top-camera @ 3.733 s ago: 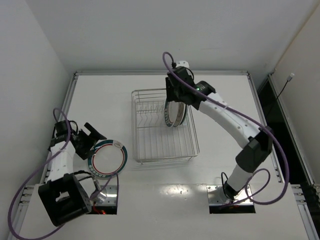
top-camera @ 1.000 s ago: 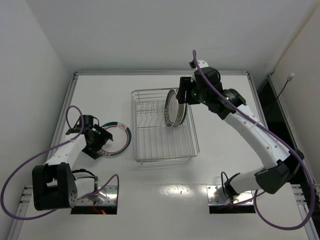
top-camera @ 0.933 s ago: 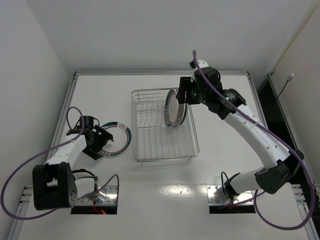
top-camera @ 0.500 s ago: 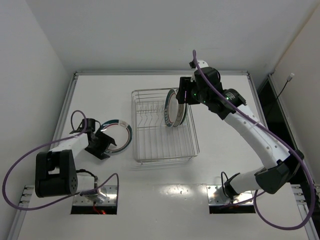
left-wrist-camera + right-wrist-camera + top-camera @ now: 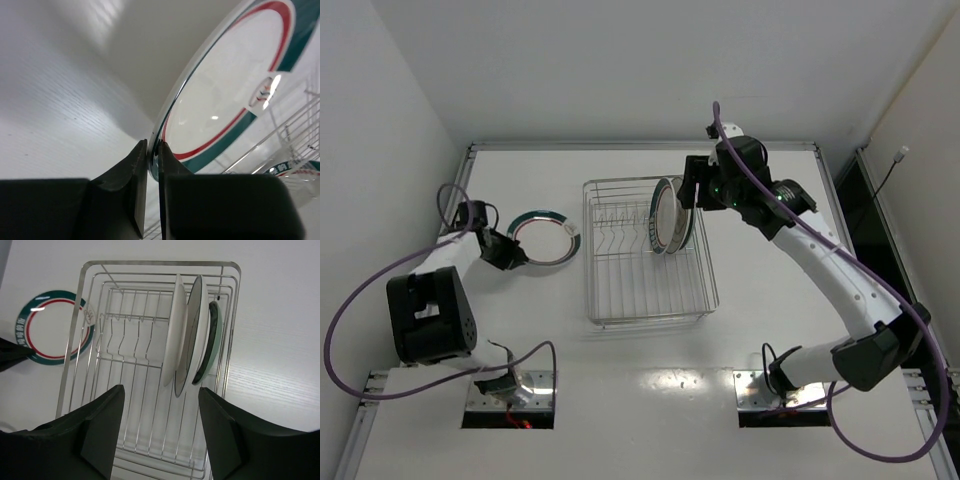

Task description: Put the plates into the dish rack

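Right wrist: three plates (image 5: 192, 335) upright in dish rack (image 5: 160, 263); banded plate (image 5: 50, 325) outside.

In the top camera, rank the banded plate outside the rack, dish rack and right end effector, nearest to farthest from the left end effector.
1. Banded plate: rim pinched in the left end effector.
2. Dish rack: mid-table.
3. Right end effector: above the rack's far side.

You'll find the dish rack (image 5: 650, 285) mid-frame in the top view. It holds three upright plates at its far end (white plate (image 5: 172, 330), banded plate (image 5: 194, 335), teal plate (image 5: 214, 337)). The fourth plate (image 5: 547, 238), rimmed green and red, sits just left of the rack, its rim pinched by the left gripper (image 5: 152, 150).
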{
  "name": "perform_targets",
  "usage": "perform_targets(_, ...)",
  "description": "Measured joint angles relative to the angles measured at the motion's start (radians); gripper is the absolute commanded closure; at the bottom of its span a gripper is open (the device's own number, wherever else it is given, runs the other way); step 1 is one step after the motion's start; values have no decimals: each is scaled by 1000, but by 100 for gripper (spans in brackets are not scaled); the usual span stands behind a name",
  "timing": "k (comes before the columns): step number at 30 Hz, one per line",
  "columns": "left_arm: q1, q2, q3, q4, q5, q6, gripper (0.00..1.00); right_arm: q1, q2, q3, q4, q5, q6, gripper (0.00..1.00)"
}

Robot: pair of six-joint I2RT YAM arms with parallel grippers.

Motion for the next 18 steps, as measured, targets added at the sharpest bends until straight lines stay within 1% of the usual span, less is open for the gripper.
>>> perform_targets(3,36,-5,85,-53,-35,40,100,-15,-10,-26,19,-37,0,36)
perform_targets(4,49,-17,117,-66,-44,51,100,-21,-16,-43,34,-62,1,33)
perform_targets(8,85,-124,195,-75,-27,103,100,-57,-56,-148,144,-198,26,29)
perform_targets(11,95,-219,214,-39,68,109,100,-89,-93,-255,277,-340,83,22)
perform_targets(14,95,-279,227,5,192,96,100,-122,-107,-356,462,-504,176,18)
perform_targets(16,93,-299,225,43,277,75,100,-134,-98,-406,595,-603,256,18)
perform_targets(18,79,-330,187,130,354,27,100,-138,-74,-446,740,-691,345,16)
